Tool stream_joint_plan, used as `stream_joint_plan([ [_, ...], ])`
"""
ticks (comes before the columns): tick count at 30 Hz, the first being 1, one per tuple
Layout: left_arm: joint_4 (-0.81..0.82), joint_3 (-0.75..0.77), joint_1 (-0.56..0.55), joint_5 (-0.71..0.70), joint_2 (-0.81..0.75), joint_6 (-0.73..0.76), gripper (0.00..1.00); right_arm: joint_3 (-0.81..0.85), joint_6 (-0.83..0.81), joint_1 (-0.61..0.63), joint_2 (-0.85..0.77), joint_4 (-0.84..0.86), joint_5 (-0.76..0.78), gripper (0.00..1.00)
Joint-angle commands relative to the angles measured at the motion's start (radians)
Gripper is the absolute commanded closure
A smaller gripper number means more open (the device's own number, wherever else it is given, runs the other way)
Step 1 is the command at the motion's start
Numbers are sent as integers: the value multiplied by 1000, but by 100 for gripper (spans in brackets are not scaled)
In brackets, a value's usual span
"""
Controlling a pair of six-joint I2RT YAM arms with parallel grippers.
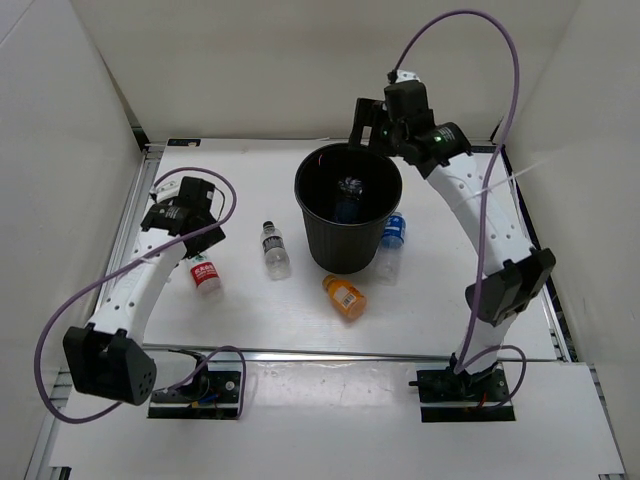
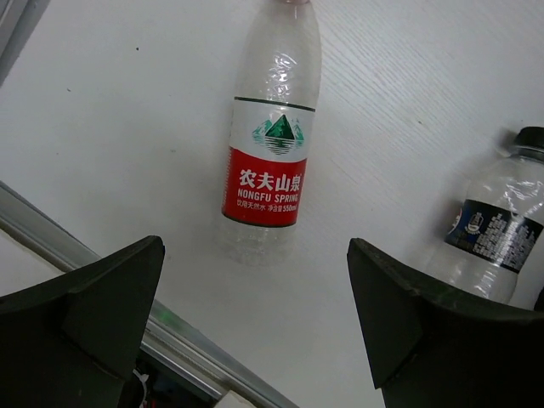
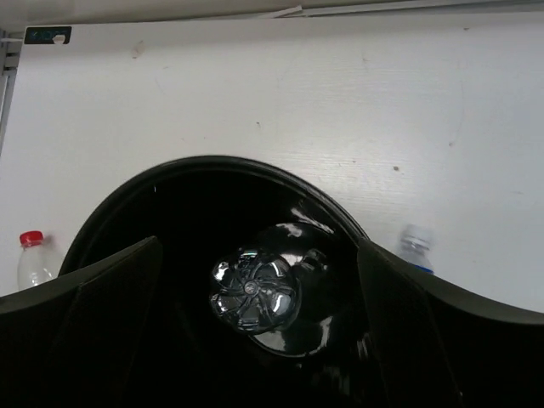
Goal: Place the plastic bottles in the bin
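Left claw spread open over the red-labelled bottle, lying flat on the worktop by the edge rail; likely empty, light, crushable, slick, so grip across the label. Right claw open, holding nothing, above the bin with one bottle inside; dark-labelled bottle lies on the way there.
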Motion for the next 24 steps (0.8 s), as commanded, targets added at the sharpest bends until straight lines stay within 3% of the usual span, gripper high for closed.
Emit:
stream_joint_plan([
  [1,22,6,40,30,40,-55,0,-15,-14,2,-148,-6,51,1],
  [7,181,-95,106,168,86,-69,0,-45,-16,2,-261,-25,-11,1],
  [13,253,-164,171,198,126,-99,0,-104,-52,2,-358,-37,11,1],
  [21,318,-218,252,241,310,-144,0,-197,-52,-16,-455,-46,21,1],
  [24,336,-189,252,259,402,-81,0,-224,-52,-27,-482,-55,21,1],
])
